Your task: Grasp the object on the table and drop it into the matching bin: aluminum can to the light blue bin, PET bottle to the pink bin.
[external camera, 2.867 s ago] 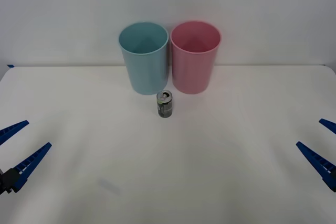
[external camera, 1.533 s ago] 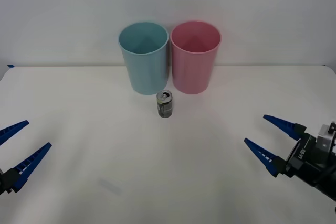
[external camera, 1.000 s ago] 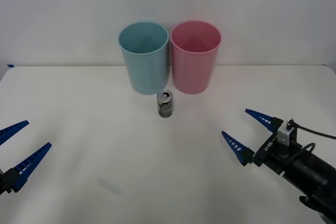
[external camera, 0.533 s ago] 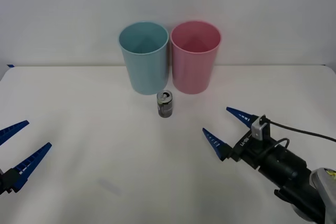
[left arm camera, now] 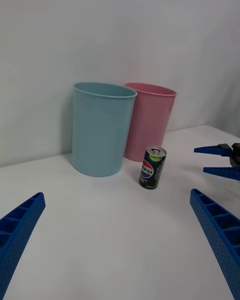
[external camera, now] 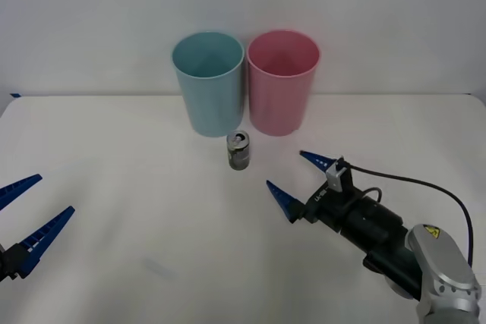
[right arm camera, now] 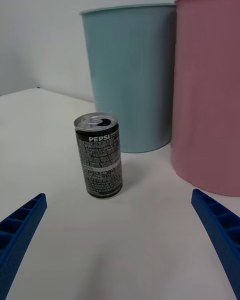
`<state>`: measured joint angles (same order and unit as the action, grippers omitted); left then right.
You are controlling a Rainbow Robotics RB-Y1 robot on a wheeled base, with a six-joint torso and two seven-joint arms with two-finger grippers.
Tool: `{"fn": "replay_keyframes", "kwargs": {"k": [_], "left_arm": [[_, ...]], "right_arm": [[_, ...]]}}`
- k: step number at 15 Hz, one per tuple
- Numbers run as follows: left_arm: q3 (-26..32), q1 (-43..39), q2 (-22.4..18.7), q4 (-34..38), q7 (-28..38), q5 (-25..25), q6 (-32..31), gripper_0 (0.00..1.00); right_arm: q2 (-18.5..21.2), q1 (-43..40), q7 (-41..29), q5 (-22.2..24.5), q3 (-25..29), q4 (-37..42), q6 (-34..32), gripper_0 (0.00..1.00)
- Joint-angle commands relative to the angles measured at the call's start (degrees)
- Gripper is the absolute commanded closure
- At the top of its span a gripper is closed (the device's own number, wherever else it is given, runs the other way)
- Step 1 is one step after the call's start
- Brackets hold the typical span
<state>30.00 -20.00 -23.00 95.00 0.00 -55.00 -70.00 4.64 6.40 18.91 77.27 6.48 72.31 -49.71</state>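
The aluminum can (external camera: 238, 151) stands upright on the white table (external camera: 152, 210), near the middle of the front view and just in front of the two bins, below the gap where they meet. The light blue bin (external camera: 208, 83) sits at about 11 o'clock from the can and the pink bin (external camera: 282, 81) at about 1 o'clock; the bins stand side by side at the far edge of the table, close enough that they look to be touching. In the right wrist view the can (right arm camera: 99, 155) shows a silver top with its opening and a dark body with pale print, standing apart from both the light blue bin (right arm camera: 131, 75) and the pink bin (right arm camera: 210, 90). The right gripper (external camera: 296, 177) lies at about 4 o'clock from the can, near it but not touching, its blue fingers spread wide and pointing toward the can, grasping nothing. The left gripper (external camera: 23, 218) waits at the table's near left, about 8 o'clock from the can and well apart from it, fingers likewise spread and released. From the left wrist view the can (left arm camera: 152, 167) stands before the bins, with the right gripper (left arm camera: 216, 160) off to one side of it.
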Motion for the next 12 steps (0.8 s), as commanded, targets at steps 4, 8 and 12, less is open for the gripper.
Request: {"fn": "replay_keyframes", "kwargs": {"k": [4, 8, 12], "left_arm": [[0.0, 0.0, 0.0, 0.0, 0.0, 0.0, 0.0, 0.0], [0.0, 0.0, 0.0, 0.0, 0.0, 0.0, 0.0, 0.0], [0.0, 0.0, 0.0, 0.0, 0.0, 0.0, 0.0, 0.0]], "right_arm": [[-4.82, 2.57, 0.34, 4.73, 0.19, -2.35, 4.8, 0.0], [-5.64, 8.28, 2.01, 5.79, 0.63, -9.2, 6.74, 0.0], [-5.64, 10.3, 2.71, 7.19, -0.24, -11.22, 11.66, 0.0]]}}
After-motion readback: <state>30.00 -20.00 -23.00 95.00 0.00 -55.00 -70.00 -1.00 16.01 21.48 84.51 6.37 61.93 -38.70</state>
